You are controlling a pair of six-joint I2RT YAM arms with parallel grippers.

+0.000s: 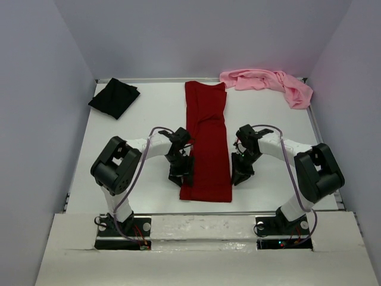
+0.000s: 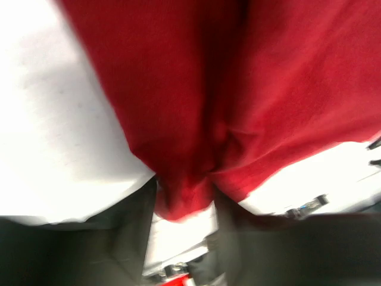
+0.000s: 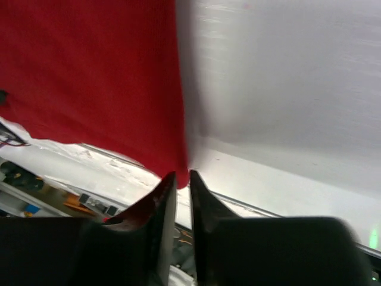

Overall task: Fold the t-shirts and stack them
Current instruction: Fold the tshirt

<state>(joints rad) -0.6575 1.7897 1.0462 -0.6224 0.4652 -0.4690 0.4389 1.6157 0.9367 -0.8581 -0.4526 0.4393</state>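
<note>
Left gripper (image 1: 180, 177) and right gripper (image 1: 241, 177) sit at the near corners of the red shirt (image 1: 207, 143), jaws narrowly parted. I cannot tell if they hold it. A snagged corner could drag the fold open. Beyond it, the black shirt (image 1: 114, 98) lies far-left and the pink shirt (image 1: 268, 82) far-right.

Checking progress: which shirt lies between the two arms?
The dark red shirt, a long central strip; the black shirt and pink shirt sit at far corners.

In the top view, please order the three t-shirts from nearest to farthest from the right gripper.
1. Dark red t-shirt: table centre, directly beside the right gripper.
2. Light pink t-shirt: far right corner.
3. Black t-shirt: far left corner.
</note>
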